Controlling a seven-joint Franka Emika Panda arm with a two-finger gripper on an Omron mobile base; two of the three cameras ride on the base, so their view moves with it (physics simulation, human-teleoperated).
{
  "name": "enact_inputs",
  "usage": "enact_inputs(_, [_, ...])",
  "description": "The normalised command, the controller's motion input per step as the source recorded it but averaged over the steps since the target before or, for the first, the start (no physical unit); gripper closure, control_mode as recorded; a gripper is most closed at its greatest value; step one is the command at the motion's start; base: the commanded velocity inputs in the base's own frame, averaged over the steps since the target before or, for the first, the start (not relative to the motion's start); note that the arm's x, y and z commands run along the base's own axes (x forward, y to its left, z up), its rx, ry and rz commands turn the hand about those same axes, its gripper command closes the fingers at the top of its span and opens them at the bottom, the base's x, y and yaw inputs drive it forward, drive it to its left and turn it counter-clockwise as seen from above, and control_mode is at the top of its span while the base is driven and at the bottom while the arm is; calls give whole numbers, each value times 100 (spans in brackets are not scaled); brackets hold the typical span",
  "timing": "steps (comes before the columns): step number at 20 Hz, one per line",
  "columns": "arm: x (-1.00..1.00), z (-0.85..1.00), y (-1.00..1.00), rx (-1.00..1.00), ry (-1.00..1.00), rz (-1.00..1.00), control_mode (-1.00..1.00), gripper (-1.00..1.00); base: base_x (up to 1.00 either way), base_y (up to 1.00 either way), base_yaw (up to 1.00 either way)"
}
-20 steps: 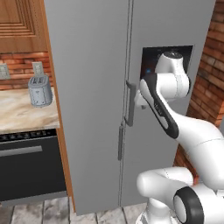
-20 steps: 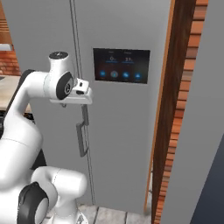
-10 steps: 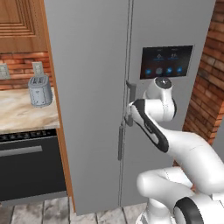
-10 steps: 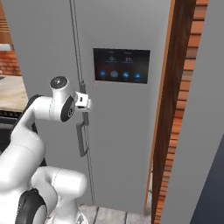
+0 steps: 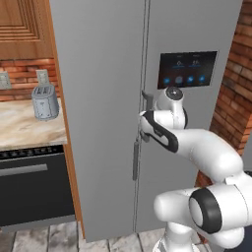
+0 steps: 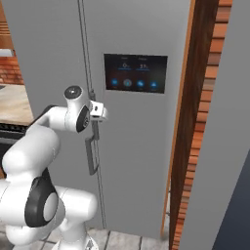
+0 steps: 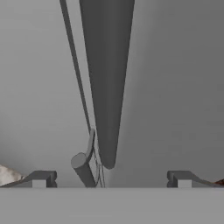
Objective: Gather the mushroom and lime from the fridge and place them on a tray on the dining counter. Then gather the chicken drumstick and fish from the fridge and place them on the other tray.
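The fridge (image 5: 98,88) is a tall grey double-door unit with both doors shut and a black panel (image 6: 135,73) on the right door. My gripper (image 6: 100,110) sits at the door seam by the vertical bar handles, below the panel's left side. In the hand view the gripper (image 7: 111,179) is open, its fingertips (image 7: 41,179) wide apart, and one grey handle bar (image 7: 107,87) runs between them without touching. A second handle (image 7: 83,168) stands beside it. The mushroom, lime, chicken drumstick and fish are hidden behind the shut doors. The trays and dining counter are out of view.
Left of the fridge, a grey toaster (image 5: 45,103) stands on a marbled counter (image 5: 22,130) above a black oven front (image 5: 29,187). A wooden side panel (image 6: 188,122) and brick wall (image 5: 231,98) border the fridge on the right.
The arm has dropped from in front of the black panel. The hand has moved in close to the door handles at the seam. The jaws stayed open.
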Motion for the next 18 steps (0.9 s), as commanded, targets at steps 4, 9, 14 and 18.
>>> enact_inputs(4, [13, 0, 0, 1, -1, -3, -100, -100, 0, 0, 0])
enact_inputs(9, [35, 0, 0, 5, -2, 0, -100, -100, 0, 0, 0])
enact_inputs(14, [55, -4, 0, 8, -2, 0, -100, -100, 0, 0, 0])
enact_inputs(18, [38, 0, 0, 7, -1, 0, -100, -100, 0, 0, 0])
